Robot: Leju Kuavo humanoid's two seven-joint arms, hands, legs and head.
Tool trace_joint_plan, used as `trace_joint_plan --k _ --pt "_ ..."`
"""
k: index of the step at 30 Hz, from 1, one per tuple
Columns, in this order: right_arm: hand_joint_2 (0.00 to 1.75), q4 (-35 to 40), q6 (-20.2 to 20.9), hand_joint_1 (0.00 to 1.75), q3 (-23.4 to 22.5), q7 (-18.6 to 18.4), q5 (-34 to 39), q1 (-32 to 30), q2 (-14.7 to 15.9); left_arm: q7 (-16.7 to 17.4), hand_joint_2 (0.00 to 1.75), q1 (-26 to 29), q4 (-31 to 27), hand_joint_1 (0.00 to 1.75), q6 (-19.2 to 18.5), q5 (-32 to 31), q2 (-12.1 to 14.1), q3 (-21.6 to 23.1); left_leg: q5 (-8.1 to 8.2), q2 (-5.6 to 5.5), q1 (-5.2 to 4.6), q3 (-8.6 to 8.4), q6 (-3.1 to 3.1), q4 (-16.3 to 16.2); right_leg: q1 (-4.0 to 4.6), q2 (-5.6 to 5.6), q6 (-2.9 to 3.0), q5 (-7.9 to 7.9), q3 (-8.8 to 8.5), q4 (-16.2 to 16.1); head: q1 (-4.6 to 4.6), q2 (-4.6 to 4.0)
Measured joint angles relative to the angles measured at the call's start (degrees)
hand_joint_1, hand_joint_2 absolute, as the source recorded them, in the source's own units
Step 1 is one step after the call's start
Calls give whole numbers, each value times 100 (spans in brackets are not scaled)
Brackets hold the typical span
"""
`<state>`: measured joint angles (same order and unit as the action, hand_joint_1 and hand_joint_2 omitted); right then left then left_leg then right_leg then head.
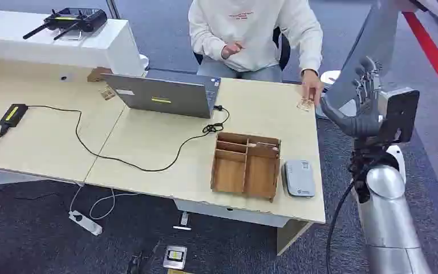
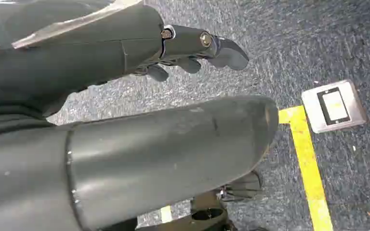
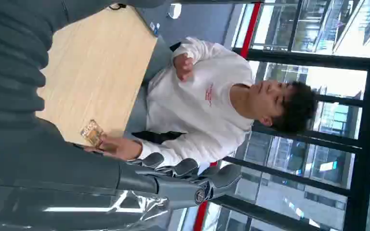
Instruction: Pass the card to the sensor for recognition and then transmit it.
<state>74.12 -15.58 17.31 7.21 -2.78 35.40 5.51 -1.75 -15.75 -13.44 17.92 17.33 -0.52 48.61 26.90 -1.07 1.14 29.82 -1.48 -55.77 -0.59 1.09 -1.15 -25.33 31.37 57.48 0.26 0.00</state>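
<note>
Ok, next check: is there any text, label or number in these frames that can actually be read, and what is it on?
None can be read.
Red print on the person's white sweatshirt: too small and blurred.
Yellow label on the laptop lid: no legible characters.
Marking on the grey sensor: too small.
Card under the person's hand: pattern blurred.

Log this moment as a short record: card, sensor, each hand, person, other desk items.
card: on the desk at its far right edge, under the person's hand; card
sensor: grey box, near right edge, beside the wooden tray
right hand: raised beside the desk, holds nothing
left hand: hanging over carpet, holds nothing
person: seated behind desk
other: laptop
</note>
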Motion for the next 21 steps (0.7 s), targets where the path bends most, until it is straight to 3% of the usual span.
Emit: trace_joint_plan --k 12,16,21 --pt "175 -33 -155 0 148 653 -1099 263 -4 -74 0 45 -2 0 28 30 0 -103 0 0 0 0 0 0 0 0 0 0 -2 0 0 0" --pt "175 -188 -345 0 332 743 -2042 479 -2 -122 0 43 -2 0 74 -4 0 -107 0 0 0 -1 0 0 0 0 0 0 -2 0 -2 0" --pt "175 -352 -398 0 472 776 -2188 585 -2 -122 0 44 -2 0 79 -20 0 -107 0 -5 0 1 0 0 0 -3 0 0 -2 0 -2 0"
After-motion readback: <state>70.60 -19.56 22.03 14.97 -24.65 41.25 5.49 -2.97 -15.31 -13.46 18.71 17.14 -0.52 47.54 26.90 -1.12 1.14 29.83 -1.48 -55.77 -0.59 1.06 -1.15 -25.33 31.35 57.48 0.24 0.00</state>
